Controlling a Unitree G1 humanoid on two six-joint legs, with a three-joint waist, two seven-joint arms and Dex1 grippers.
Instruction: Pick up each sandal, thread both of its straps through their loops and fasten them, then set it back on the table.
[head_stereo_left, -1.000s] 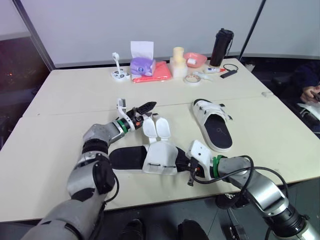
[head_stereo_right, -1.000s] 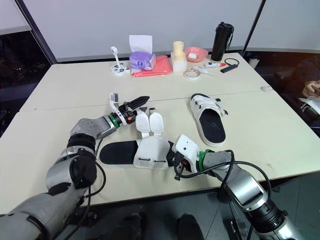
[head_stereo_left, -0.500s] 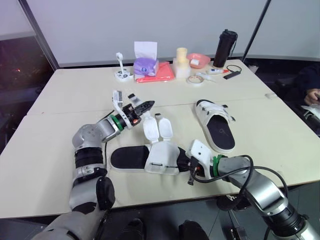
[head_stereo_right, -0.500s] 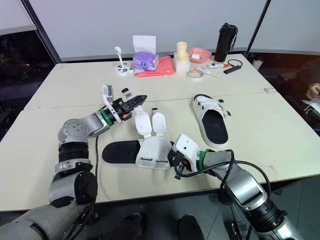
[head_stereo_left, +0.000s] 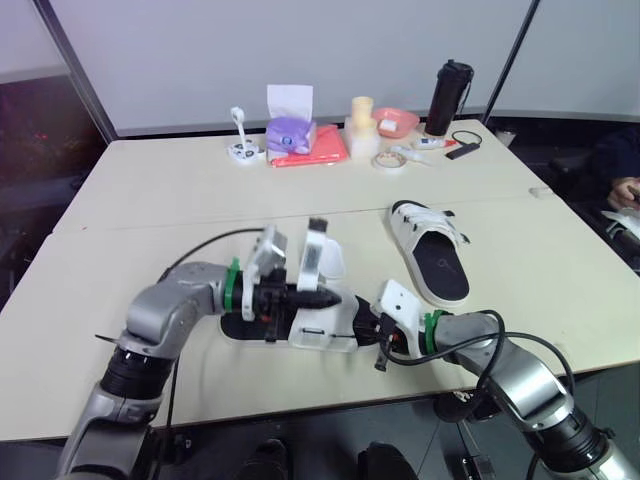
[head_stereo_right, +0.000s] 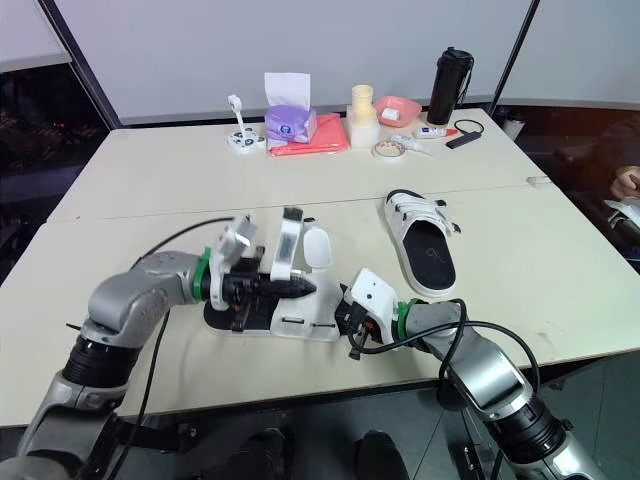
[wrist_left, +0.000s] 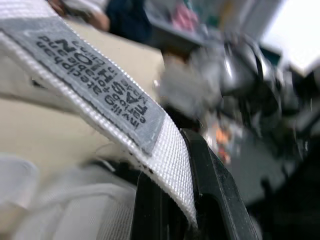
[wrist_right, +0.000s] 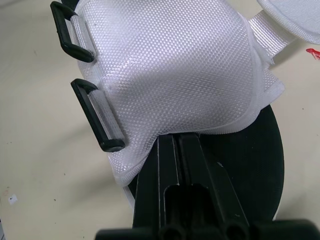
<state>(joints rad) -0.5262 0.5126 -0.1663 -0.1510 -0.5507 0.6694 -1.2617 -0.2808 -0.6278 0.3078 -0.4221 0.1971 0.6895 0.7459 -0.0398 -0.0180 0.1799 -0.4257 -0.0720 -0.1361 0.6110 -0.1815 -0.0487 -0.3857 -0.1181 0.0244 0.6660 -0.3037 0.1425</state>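
An unfastened sandal (head_stereo_left: 322, 328) with a black sole and a white upper lies near the table's front edge. My left gripper (head_stereo_left: 322, 298) hovers over it, shut on one white strap (head_stereo_left: 315, 255), which stands upright. In the left wrist view that strap (wrist_left: 100, 95), with its grey label, is pinched between the black fingers (wrist_left: 215, 190). The other strap (head_stereo_right: 317, 248) lies flat behind. My right gripper (head_stereo_left: 372, 328) is shut, its fingers (wrist_right: 185, 170) pushed under the white upper (wrist_right: 165, 75) onto the sole, beside two black loops (wrist_right: 97, 115). A second sandal (head_stereo_left: 432, 255), with its straps across it, lies to the right.
Along the table's far edge stand a purple tissue box (head_stereo_left: 288, 130), a red cloth (head_stereo_left: 310, 148), a pink bowl (head_stereo_left: 395, 120), a tape roll (head_stereo_left: 386, 160) and a black bottle (head_stereo_left: 445, 95). A person's hand (head_stereo_left: 625, 190) shows at the right edge.
My left gripper was open by the strap ends, then shut on one strap, and has swung over the sandal, lifting that strap upright. The right gripper has stayed put.
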